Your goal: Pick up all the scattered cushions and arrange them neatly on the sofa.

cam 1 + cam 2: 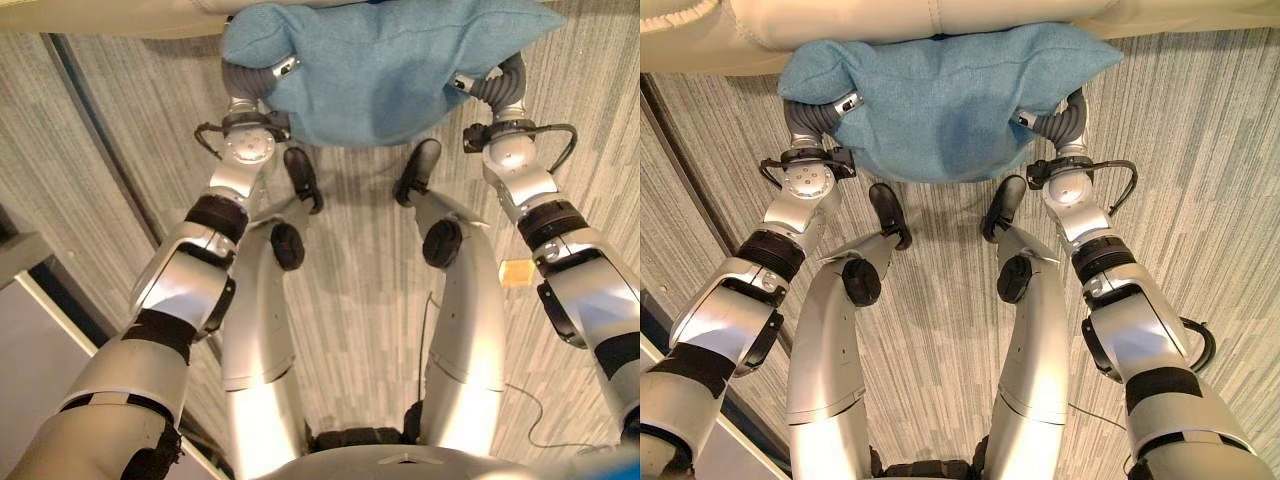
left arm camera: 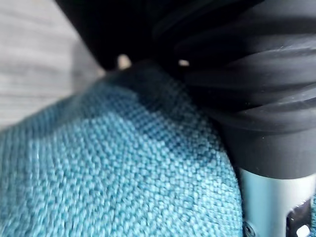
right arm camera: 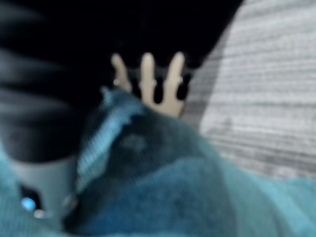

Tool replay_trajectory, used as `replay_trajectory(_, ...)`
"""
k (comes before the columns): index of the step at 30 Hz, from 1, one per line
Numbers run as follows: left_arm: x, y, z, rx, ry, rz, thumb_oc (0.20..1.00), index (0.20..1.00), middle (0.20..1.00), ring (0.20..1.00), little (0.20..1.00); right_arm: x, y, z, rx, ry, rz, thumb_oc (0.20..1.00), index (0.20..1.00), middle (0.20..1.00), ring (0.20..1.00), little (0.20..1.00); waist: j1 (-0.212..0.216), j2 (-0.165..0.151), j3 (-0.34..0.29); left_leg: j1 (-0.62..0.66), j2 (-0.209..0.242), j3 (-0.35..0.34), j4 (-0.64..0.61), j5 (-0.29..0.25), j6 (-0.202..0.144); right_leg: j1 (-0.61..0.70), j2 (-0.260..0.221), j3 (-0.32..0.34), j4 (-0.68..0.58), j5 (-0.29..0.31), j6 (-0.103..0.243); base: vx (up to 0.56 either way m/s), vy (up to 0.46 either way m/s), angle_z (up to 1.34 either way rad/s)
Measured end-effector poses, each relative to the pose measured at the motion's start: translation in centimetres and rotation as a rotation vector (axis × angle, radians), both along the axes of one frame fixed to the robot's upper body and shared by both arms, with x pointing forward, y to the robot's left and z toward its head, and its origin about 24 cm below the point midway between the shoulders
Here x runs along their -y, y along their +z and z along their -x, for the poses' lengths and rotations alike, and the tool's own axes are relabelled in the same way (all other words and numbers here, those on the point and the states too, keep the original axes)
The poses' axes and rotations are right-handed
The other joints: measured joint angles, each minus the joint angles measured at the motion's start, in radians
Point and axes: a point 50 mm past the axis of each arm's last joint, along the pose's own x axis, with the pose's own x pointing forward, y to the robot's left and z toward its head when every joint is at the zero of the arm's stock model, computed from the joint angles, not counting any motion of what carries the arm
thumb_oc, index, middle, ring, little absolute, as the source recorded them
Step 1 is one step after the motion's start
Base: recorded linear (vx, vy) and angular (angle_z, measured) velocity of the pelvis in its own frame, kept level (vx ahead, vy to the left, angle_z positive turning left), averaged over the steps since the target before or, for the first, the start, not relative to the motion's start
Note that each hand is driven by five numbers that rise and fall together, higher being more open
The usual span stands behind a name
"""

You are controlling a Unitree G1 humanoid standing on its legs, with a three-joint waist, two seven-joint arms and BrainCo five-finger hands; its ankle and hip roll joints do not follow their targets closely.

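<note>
In the left eye view, a blue cushion (image 1: 385, 65) hangs between both arms, above the striped carpet floor (image 1: 120, 130) and right at the front edge of the cream sofa (image 1: 120, 15). The left hand (image 1: 262, 80) is buried in the cushion's left end and the right hand (image 1: 492, 85) in its right end; only the dark ribbed wrist covers show, so how their fingers sit cannot be told here.

The right eye view shows the same carry: the cushion sags a little in the middle and its top edge overlaps the sofa's front. To do the step well, I judge both arms should rise together so the cushion clears the seat edge and stays level, then move forward before letting go.

In the left wrist view, blue weave presses against the dark cover; the fingers are hidden, so the grip is unreadable.

In the right wrist view, pale fingers (image 3: 148, 79) stand roughly straight past a bunched fold of the cushion, seemingly pressing rather than wrapping it. A squeeze hold like this could slip, so even inward pressure from both sides matters.
</note>
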Motion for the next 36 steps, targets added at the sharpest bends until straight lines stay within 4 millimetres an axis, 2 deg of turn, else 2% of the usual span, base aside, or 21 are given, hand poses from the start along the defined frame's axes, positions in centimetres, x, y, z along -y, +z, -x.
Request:
replay_trajectory(3,1.1,0.0,0.0,0.002,-0.016,0.021,1.0,1.0,1.0,1.0,1.0,-1.5,0.1,-0.2,-0.002,0.026,-0.032,1.0,1.0,1.0,1.0,1.0,0.004,0.0,0.0,-0.001,-0.001,0.0,-0.003,0.001,0.0,-0.002,0.0,0.0,0.0,0.0,0.0,0.0,0.0,0.0)
replay_trajectory(4,1.2,0.1,0.0,0.003,-0.02,0.022,0.492,0.492,0.492,0.492,0.492,-1.5,0.0,-0.2,-0.004,0.025,-0.035,0.429,0.429,0.429,0.429,0.429,0.007,0.0,0.0,-0.001,-0.001,-0.001,-0.004,0.002,0.001,-0.003,0.0,0.0,0.0,0.0,-0.001,0.0,0.0,0.0)
replay_trajectory(5,1.4,0.1,0.0,0.005,-0.025,0.024,0.291,0.291,0.291,0.291,0.291,-1.6,0.1,-0.2,-0.002,0.026,-0.036,0.282,0.282,0.282,0.282,0.282,0.011,0.001,0.0,-0.001,-0.001,-0.001,-0.004,0.002,0.001,-0.003,0.0,0.0,0.001,0.0,-0.001,0.0,0.0,0.0)
replay_trajectory(6,1.6,0.2,0.0,0.006,-0.034,0.037,0.2,0.2,0.2,0.2,0.2,-1.7,0.1,-0.2,-0.001,0.028,-0.039,0.2,0.2,0.2,0.2,0.2,0.014,0.001,-0.001,-0.001,-0.001,0.0,-0.005,0.002,0.001,-0.004,0.001,0.0,0.0,0.0,-0.001,0.0,0.0,0.0)
replay_trajectory(9,2.1,0.2,0.1,0.014,-0.056,0.065,0.2,0.2,0.2,0.2,0.2,-1.9,0.2,-0.2,0.003,0.034,-0.041,0.2,0.2,0.2,0.2,0.2,0.024,0.001,-0.001,-0.001,-0.002,-0.002,-0.008,0.005,0.004,-0.005,0.001,-0.001,0.004,0.0,-0.002,0.0,0.0,0.0)
replay_trajectory(18,1.9,0.2,0.5,0.029,-0.083,0.147,0.2,0.2,0.2,0.2,0.2,-1.8,1.4,0.3,0.053,0.053,-0.048,0.2,0.2,0.2,0.2,0.2,0.022,0.001,-0.001,-0.02,0.002,-0.012,0.007,0.008,-0.001,-0.024,0.005,-0.003,0.027,-0.008,-0.015,0.0,0.0,0.0)
replay_trajectory(21,2.1,-0.5,1.1,0.032,-0.112,0.186,0.2,0.2,0.2,0.2,0.2,-1.1,1.1,0.8,0.062,0.058,-0.052,0.2,0.2,0.2,0.2,0.2,0.023,0.002,0.0,0.003,0.0,-0.01,-0.014,0.018,-0.001,0.0,0.009,-0.007,0.01,-0.003,-0.017,0.0,0.0,0.0)
replay_trajectory(24,1.9,-2.5,1.5,-0.008,-0.119,0.216,0.2,0.2,0.2,0.2,0.2,-1.0,-0.6,1.1,0.023,0.069,-0.07,0.2,0.2,0.2,0.2,0.2,0.022,0.002,-0.001,0.108,-0.008,-0.01,-0.102,0.045,-0.006,0.113,0.015,-0.03,-0.077,0.022,-0.012,-0.02,-0.025,-0.02)
replay_trajectory(29,1.6,-6.1,3.3,-0.054,-0.165,0.23,0.2,0.2,0.2,0.2,0.2,-1.0,-4.2,3.0,-0.015,0.117,-0.099,0.2,0.2,0.2,0.2,0.2,0.019,0.005,-0.015,0.341,-0.026,-0.015,-0.272,0.098,-0.02,0.355,0.032,-0.067,-0.231,0.054,-0.003,-0.01,-0.02,0.01)
replay_trajectory(31,1.3,-7.0,4.0,-0.059,-0.184,0.238,0.2,0.2,0.2,0.2,0.2,-1.1,-4.8,3.8,-0.004,0.131,-0.118,0.2,0.2,0.2,0.2,0.2,0.016,0.006,-0.015,0.409,-0.029,-0.012,-0.316,0.11,-0.025,0.422,0.038,-0.074,-0.274,0.061,0.0,-0.01,-0.027,-0.07)
replay_trajectory(32,1.1,-8.3,4.6,-0.084,-0.192,0.249,0.2,0.2,0.2,0.2,0.2,-1.3,-5.8,4.5,-0.013,0.145,-0.131,0.2,0.2,0.2,0.2,0.2,0.012,0.011,-0.039,0.453,-0.033,-0.012,-0.354,0.12,-0.029,0.468,0.047,-0.079,-0.312,0.069,0.007,0.01,-0.033,-0.07)
replay_trajectory(34,1.1,-9.9,5.1,-0.125,-0.202,0.252,0.2,0.2,0.2,0.2,0.2,-1.2,-7.2,5.0,-0.039,0.144,-0.126,0.2,0.2,0.2,0.2,0.2,0.011,0.013,-0.099,0.463,-0.033,-0.012,-0.368,0.12,-0.032,0.478,0.052,-0.082,-0.325,0.067,0.013,0.02,-0.064,-0.03)
replay_trajectory(36,1.3,-10.9,5.7,-0.143,-0.231,0.251,0.2,0.2,0.2,0.2,0.2,-0.7,-7.9,5.3,-0.055,0.138,-0.129,0.2,0.2,0.2,0.2,0.2,0.008,0.014,-0.11,0.522,-0.038,-0.013,-0.405,0.128,-0.039,0.535,0.054,-0.089,-0.349,0.067,0.013,0.08,-0.08,0.02)
